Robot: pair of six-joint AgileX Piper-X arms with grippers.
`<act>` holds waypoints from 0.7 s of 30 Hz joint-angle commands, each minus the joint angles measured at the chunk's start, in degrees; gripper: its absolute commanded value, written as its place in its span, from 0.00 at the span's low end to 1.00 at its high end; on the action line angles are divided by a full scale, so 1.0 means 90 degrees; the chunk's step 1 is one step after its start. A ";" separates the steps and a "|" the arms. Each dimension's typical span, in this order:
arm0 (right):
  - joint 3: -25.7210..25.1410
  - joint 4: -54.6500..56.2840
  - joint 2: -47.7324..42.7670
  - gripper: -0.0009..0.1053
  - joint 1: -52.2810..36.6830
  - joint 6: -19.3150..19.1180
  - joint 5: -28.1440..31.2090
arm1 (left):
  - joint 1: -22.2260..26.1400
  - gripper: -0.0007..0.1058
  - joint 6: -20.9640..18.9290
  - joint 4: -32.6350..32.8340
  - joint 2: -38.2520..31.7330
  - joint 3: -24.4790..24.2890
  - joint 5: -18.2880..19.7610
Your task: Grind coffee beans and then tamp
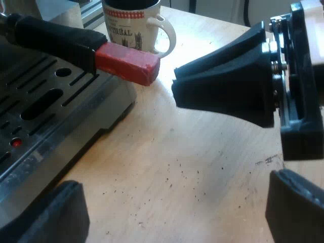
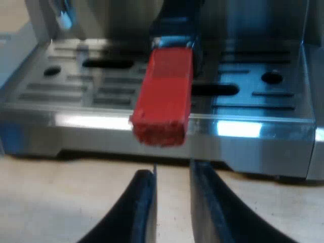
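The holder's dark handle (image 1: 50, 38) reached out from the front of the espresso machine (image 1: 61, 136), above the slotted metal drip tray (image 2: 253, 101). Its red end (image 1: 126, 63) hung past the tray's front edge, over the table.

The right gripper (image 2: 171, 169) sat low over the table with the red end at its twelve o'clock, just ahead and a little higher. They were near each other but apart. Its fingers (image 2: 144, 202) stood a narrow gap apart with nothing between them.

The left gripper (image 1: 172, 187) was spread wide, and it held nothing. From it, the handle lay at about ten o'clock and the right gripper at about two o'clock. A white mug (image 1: 139, 25) with red and black print stood at about eleven o'clock, just beyond the red end.

Dark specks (image 1: 195, 174) were scattered on the pale wooden table (image 1: 202, 152) between the grippers.
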 commanded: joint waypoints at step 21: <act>-0.0051 -0.0838 0.0375 0.18 -0.0218 -0.0027 0.0295 | -0.0026 0.70 0.0012 -0.0070 0.0013 -0.0018 0.0399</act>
